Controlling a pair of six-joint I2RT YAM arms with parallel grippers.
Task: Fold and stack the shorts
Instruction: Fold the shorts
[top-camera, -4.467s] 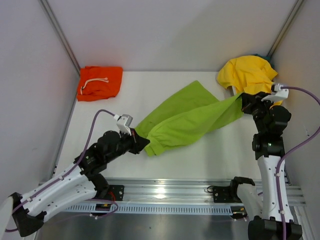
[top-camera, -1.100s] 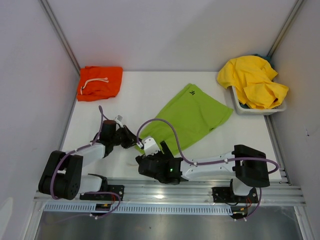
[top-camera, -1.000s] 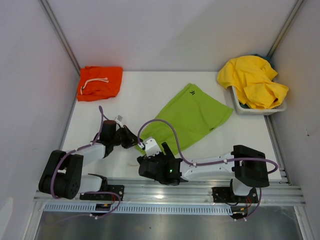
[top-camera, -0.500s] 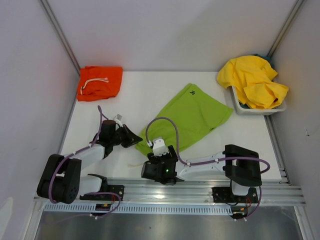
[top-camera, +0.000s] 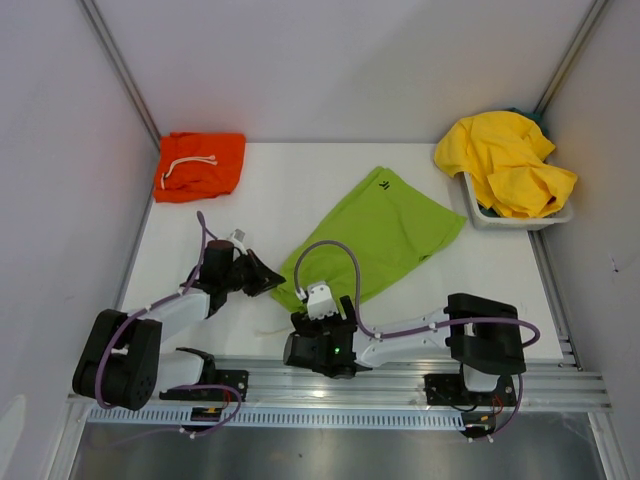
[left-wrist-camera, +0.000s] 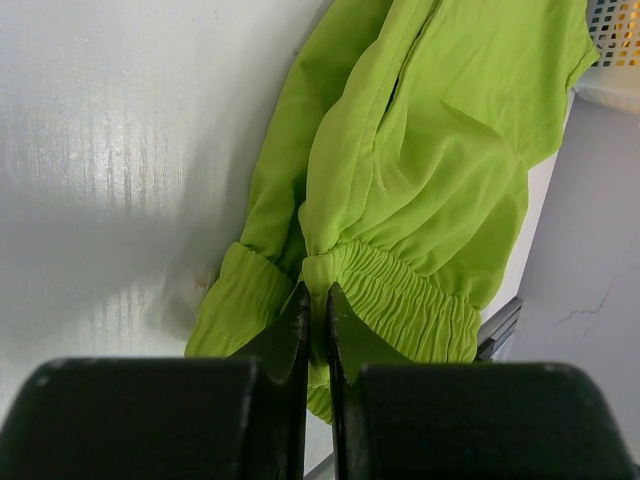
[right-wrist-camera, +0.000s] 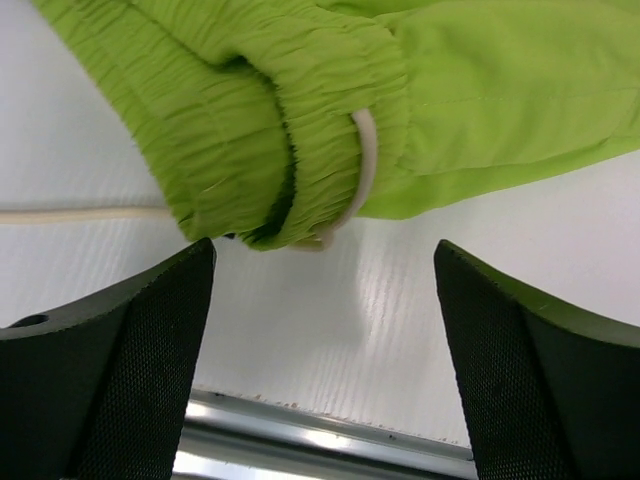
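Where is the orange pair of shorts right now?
In the overhead view, the orange shorts lie in the far left corner of the table, well apart from the lime green shorts in the middle.

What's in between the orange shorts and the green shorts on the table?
Nothing, just a bare stretch of white table between the orange shorts and the green shorts. The top view shows it.
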